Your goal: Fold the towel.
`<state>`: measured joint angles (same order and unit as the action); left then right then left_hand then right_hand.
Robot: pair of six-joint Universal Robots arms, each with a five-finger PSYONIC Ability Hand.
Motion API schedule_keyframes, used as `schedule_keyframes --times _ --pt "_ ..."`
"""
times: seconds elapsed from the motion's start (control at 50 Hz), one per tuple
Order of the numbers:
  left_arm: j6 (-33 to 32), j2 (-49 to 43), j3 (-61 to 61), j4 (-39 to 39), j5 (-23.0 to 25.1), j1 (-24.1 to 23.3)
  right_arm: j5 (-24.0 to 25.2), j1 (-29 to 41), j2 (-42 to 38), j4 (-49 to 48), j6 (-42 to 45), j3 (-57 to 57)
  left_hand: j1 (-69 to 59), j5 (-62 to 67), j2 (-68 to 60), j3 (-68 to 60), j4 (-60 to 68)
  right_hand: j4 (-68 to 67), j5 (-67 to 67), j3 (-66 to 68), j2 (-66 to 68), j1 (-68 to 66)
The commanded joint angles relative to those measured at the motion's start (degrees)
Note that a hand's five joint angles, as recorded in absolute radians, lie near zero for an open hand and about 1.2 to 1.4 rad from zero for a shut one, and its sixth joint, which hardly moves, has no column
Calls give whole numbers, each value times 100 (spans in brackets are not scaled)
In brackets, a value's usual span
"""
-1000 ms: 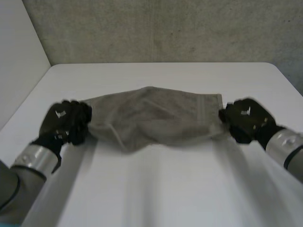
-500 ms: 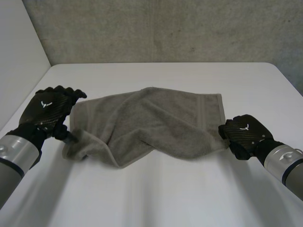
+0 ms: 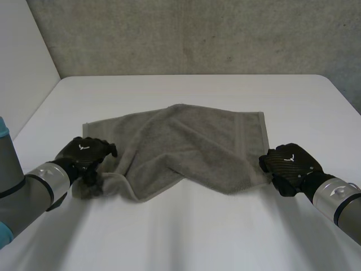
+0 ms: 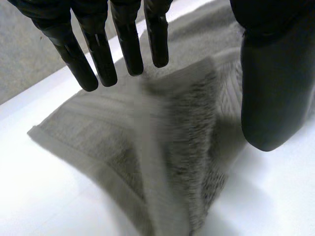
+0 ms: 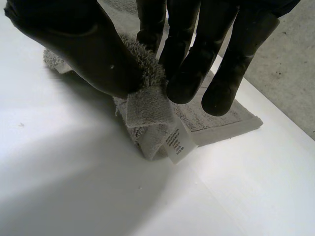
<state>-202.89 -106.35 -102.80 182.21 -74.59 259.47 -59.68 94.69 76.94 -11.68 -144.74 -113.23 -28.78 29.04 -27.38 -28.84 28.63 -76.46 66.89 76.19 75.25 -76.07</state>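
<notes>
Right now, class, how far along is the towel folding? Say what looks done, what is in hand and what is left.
Done: little; the towel lies rumpled on the table, one flap turned over near its left end. In hand: the right hand pinches the near corner with the label; the left hand is at the other end, fingers straight. Left: a flat, neat fold.

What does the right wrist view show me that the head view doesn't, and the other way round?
Right wrist view: a white care label hanging at the corner of the grey terry towel that the black right hand pinches between thumb and fingers. Head view: the black left hand at the towel's near left corner, and the whole towel lying rumpled. Both: the towel, the right hand at its corner, the white table.
</notes>
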Motion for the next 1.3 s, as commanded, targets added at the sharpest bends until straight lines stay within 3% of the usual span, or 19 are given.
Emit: schedule_keyframes --times 0.02,0.04,0.06,0.1,0.14,0.28,0.48,0.6,0.7,0.82,0.92,0.96,1.02,1.1,1.2,1.3 --pt "-93 -78 41 16 -267 16 0 6 -39 8 8 2 -1297 270 -1436 -1291 1311 -354 311 381 475 -393" --pt "-84 -61 41 16 -276 7 0 6 -39 8 8 2 -2389 1362 -2528 -2382 2403 -354 311 381 475 -393" --pt "-84 -61 41 16 -276 7 0 6 -39 8 8 2 -2400 1373 -2539 -2393 2414 -354 311 381 475 -393" --pt "-58 -8 32 -10 -293 -37 0 -3 -39 17 8 2 -4275 3249 -4414 -4269 4289 -354 311 381 475 -393" --pt "-32 27 24 -19 -302 -46 -26 -3 -30 17 -1 28 -5016 3990 -5155 -5010 5031 -354 311 381 475 -393" --pt "109 748 -91 16 -399 -46 -88 -267 322 280 -36 204 -5122 4096 -5262 -5116 5137 -354 311 381 475 -393" --pt "1111 2259 -38 25 -337 121 26 -1206 2122 2273 -177 1267 -5122 4096 -5262 -5116 5137 -354 311 381 475 -393" --pt "1234 2655 -258 -72 -311 367 246 -1497 2378 2785 -80 1373 -5122 4096 -5262 -5116 5137 -354 311 381 475 -393" --pt "1199 2778 -759 -54 -285 473 659 -1909 2440 3223 690 1111 -5122 4096 -5262 -5116 5137 -354 311 381 475 -393" --pt "1199 2725 -1321 -28 -30 710 730 -2350 2413 3655 1467 978 -5122 4096 -5262 -5116 5137 -354 311 381 475 -393" --pt "1234 2567 -1444 86 269 798 1055 -2385 2150 3831 1800 960 -5122 4096 -5262 -5116 5137 -354 311 381 475 -393" --pt "1269 2209 -1409 418 278 746 1519 -2306 1809 3770 1652 1083 -5122 4096 -5262 -5116 5137 -354 311 381 475 -393" --pt "1278 2013 -1383 702 269 648 1556 -2192 1291 3682 1424 1319 -5122 4096 -5262 -5116 5137 -354 311 381 475 -393" --pt "1322 1348 -1164 1639 164 342 1521 -1989 673 3409 1141 1611 -5122 4096 -5262 -5116 5137 -354 311 381 475 -393" --pt "1348 449 -574 2082 -179 227 984 -1471 -241 3049 737 2270 -5122 4096 -5262 -5116 5137 -354 311 381 475 -393" --pt "1340 -518 261 2090 -539 68 -112 -734 -1504 2830 474 3401 -5122 4096 -5262 -5116 5137 -354 311 381 475 -393"
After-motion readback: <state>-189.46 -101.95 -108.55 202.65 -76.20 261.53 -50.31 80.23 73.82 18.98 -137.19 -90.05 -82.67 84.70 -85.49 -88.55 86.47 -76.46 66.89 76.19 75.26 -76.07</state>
